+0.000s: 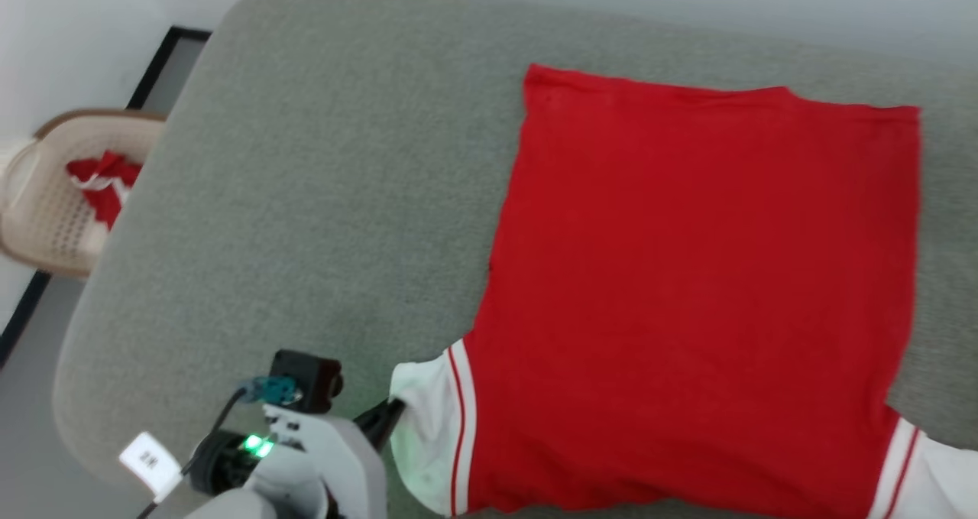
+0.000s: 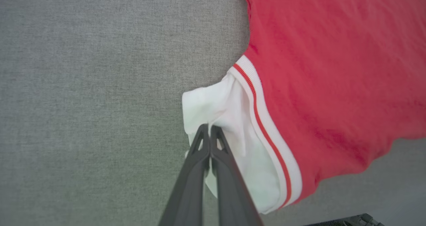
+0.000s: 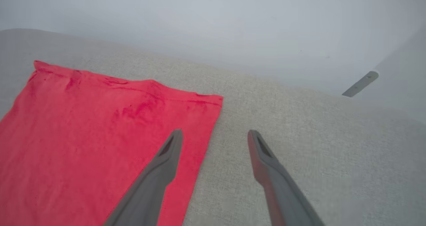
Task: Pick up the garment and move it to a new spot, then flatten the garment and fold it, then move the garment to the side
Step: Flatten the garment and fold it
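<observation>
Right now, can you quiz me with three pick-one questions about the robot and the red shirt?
1. What colour is the garment's sleeve that the left gripper pinches? A) blue B) white C) black
2. Where is the basket? A) on the garment B) off the grey cushion's left end C) in a gripper
3. How is the right gripper? A) open, empty B) shut on cloth C) holding the basket
Answers: B, white cloth between its shut jaws; B, it stands past the cushion's left end; A, jaws apart, nothing between.
</observation>
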Motion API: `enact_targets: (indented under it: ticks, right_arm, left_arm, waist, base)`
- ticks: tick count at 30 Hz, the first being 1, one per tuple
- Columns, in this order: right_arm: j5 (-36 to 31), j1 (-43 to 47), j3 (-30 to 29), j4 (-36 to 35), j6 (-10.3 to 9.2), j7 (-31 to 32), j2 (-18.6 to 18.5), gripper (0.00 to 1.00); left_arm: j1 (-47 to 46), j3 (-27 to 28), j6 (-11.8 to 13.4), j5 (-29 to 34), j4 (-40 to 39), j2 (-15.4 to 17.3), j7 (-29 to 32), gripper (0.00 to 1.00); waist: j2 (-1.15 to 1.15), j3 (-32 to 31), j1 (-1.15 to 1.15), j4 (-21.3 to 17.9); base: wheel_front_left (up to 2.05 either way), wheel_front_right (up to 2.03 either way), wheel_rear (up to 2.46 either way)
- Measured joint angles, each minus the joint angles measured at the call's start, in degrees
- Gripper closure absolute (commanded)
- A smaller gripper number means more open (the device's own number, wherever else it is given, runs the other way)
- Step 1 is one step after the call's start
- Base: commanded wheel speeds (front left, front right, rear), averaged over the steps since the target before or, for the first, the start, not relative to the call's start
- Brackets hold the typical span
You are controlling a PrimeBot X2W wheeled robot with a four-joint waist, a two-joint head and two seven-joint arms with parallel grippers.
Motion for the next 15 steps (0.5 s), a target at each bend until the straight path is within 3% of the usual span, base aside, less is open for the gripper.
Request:
enact_targets:
  ticks: [6,15]
  right_arm:
    - [-3.35,-8.98,2.42,14.35,0.00,-3.04,-1.33,0.00]
    - [-7.11,-18.74,0.12,32.40,-0.01,-2.27,-2.31,0.00]
  left_arm:
    - [-3.54,-1.54,-2.75,1.20,2.03,-2.80,0.32,1.00]
    - [-6.35,-2.93,-5.78,1.94,4.65,-6.04,-0.02,1.00]
  waist:
    - [0.00,2.60,0.00,3.45]
    - [0.00,6.84,0.00,8.17]
  base:
    - [0.00,0.00,0.00]
    - [0.00,0.00,0.00]
